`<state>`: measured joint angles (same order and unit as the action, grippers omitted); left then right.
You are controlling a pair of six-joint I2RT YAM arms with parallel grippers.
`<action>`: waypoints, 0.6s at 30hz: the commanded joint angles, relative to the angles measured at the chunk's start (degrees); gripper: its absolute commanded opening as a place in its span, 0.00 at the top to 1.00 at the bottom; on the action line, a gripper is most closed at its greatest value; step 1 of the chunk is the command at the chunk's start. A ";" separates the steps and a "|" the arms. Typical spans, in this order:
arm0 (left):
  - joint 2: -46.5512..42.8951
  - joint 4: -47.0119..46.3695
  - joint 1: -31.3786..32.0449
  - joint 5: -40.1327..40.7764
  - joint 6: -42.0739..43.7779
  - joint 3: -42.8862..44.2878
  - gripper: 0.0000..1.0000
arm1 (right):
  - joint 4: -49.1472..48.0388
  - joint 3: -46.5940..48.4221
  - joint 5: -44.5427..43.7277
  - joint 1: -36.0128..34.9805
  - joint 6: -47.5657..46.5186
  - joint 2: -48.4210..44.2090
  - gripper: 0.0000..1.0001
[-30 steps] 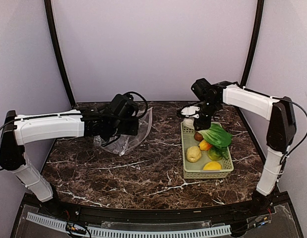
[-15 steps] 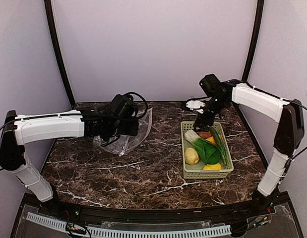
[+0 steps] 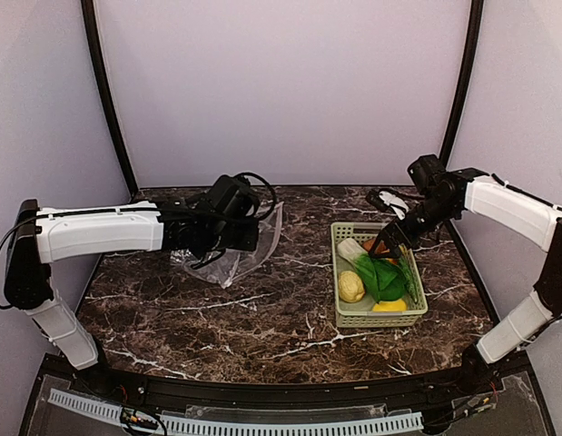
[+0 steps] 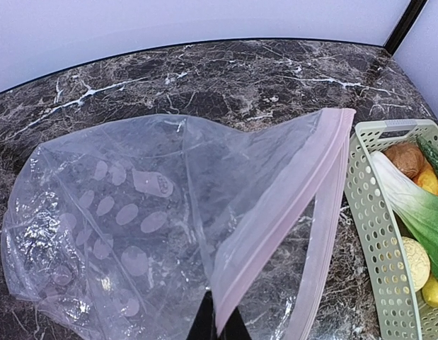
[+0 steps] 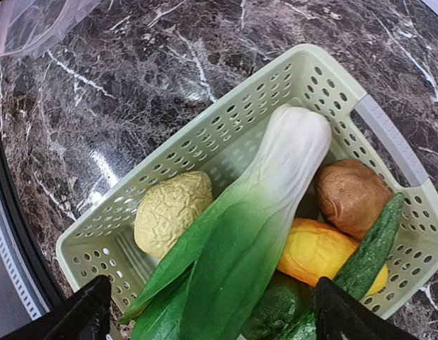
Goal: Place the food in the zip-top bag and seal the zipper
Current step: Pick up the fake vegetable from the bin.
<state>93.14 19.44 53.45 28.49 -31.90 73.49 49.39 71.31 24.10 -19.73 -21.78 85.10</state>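
Lying below spread right jaws: bok choy

Left arm: smooth white shell links, black joints at shoulder, elbow and wrist. Thin black cable loops over wrist, another curves beside shoulder. Right arm: same white shells and black joints, small white part at wrist. Bases black, at near desk edge. Jaws matte black, with wedge-shaped tips in right wrist view.

The left arm stretches low across the desk, left gripper clamped on the zip-top bag (fingers barely visible); the right gripper angles downward, fingers spread wide.
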 commanded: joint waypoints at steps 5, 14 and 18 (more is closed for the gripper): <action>0.08 1.11 -0.29 -0.43 -1.38 1.36 0.99 | -6.16 -8.98 0.80 -3.14 6.26 -3.88 0.01; -0.21 1.75 -0.28 0.35 -0.60 1.68 0.99 | -7.98 -14.62 -10.42 -7.18 7.72 -3.39 0.01; 0.21 1.08 -0.30 0.32 -1.11 1.74 0.99 | -8.03 -14.51 -12.90 -8.01 8.79 -0.81 0.01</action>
<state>93.76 19.88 53.45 28.23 -32.49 73.89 42.46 57.39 15.09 -26.68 -14.66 82.24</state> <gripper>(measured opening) 0.011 0.986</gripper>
